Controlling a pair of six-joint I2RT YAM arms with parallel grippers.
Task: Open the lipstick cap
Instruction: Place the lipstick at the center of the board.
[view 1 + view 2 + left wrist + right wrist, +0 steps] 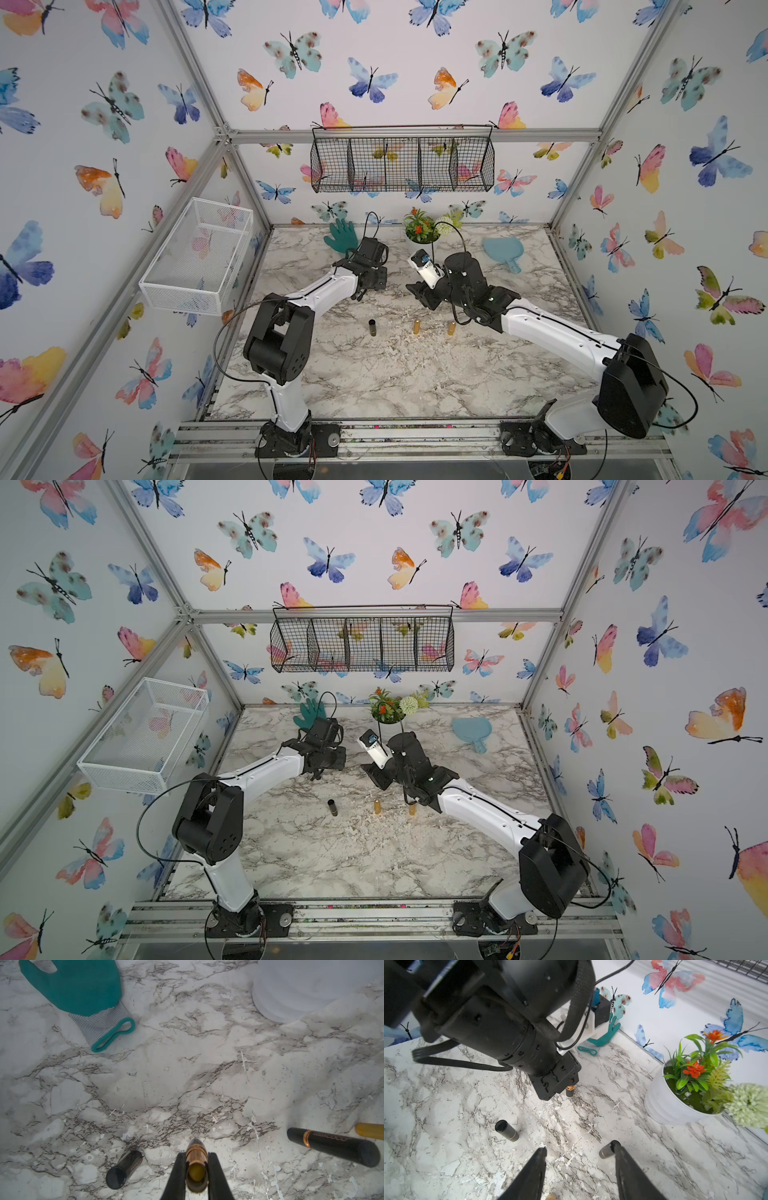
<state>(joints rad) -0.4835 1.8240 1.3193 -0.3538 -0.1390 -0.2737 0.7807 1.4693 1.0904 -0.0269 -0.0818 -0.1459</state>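
My left gripper point(196, 1156) is shut on a lipstick point(195, 1147) with no cap on. The copper tube's open end faces the wrist camera and its black base points down at the marble table point(187, 1064). In the right wrist view that base point(570, 1091) shows just under the left arm's wrist, at or barely above the table. My right gripper point(579, 1147) is open, with only bare table between its fingers. A short black cap with a gold ring point(606, 1151) stands on the table right beside one fingertip, partly hidden by it.
Another black cap point(506, 1130) and a capped black lipstick point(332, 1147) stand near the left gripper. In a top view, a dark tube point(372, 327) and two gold tubes point(416, 326) stand nearer the front. A green glove point(341, 237), plant pot point(420, 237) and blue paddle point(500, 249) lie behind.
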